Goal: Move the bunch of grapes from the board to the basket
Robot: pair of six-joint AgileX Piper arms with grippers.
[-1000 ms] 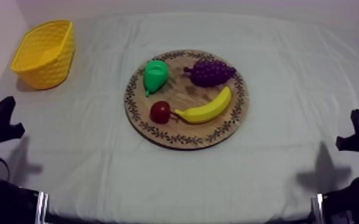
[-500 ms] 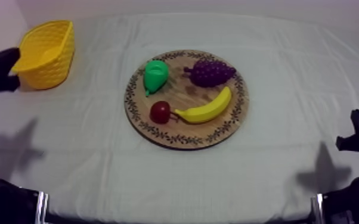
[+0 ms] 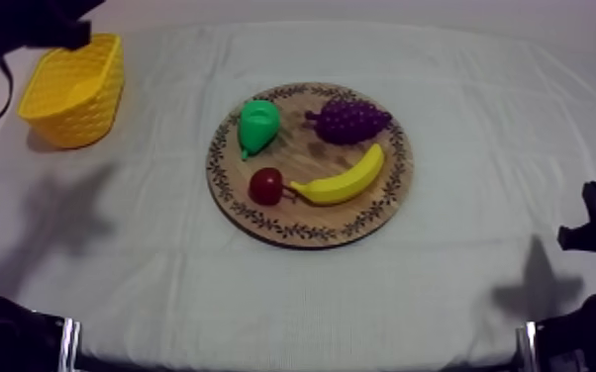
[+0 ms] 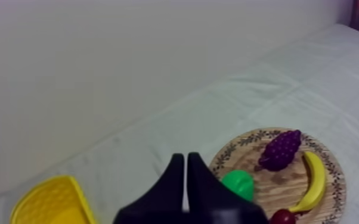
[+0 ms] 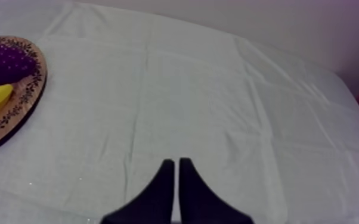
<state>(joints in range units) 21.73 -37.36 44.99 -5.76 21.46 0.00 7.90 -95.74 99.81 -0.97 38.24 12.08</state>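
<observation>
Reach phase: L gripper (image 4: 185, 158), tips pressed together, near basket (image 3: 76, 99), grapes (image 3: 349, 120) untouched on board (image 3: 307, 234); next: spread tips, drop over grapes; R gripper (image 5: 173, 162) likewise pressed, idle.

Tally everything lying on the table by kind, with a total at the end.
Fruit: 4 (grapes, pear, banana, small red fruit)
Board: 1
Basket: 1
Total: 6
</observation>
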